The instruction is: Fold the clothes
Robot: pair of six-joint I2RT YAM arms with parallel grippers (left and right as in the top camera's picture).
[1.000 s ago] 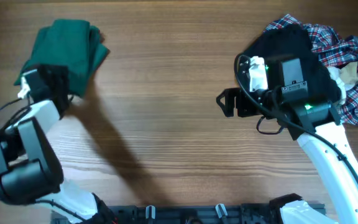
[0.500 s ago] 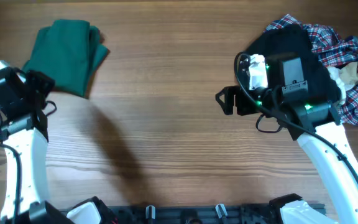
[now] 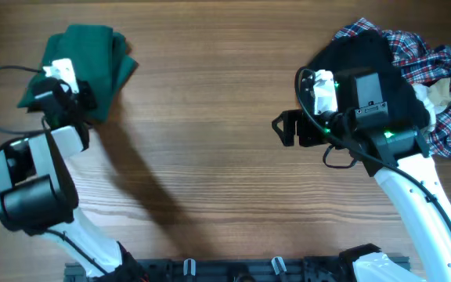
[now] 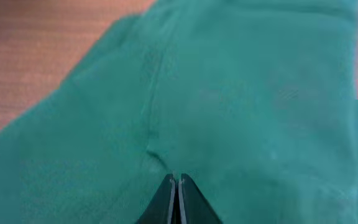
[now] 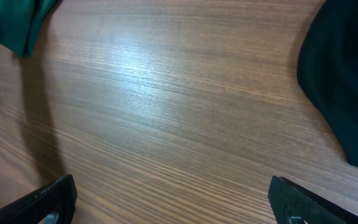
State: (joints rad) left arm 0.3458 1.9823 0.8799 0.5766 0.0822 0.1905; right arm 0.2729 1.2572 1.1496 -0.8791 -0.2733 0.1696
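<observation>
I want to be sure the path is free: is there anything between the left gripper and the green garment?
Nothing visible. The left gripper is directly over the green garment, its fingers closed together, tips at a small pucker of cloth. The black garment and plaid shirt lie far off to the other side.

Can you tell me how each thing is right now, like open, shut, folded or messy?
green garment, folded up, lying on the table.
left gripper, shut, tips at the green cloth.
right gripper, open, holding nothing.
black garment, crumpled heap.
plaid shirt, crumpled beside it.
</observation>
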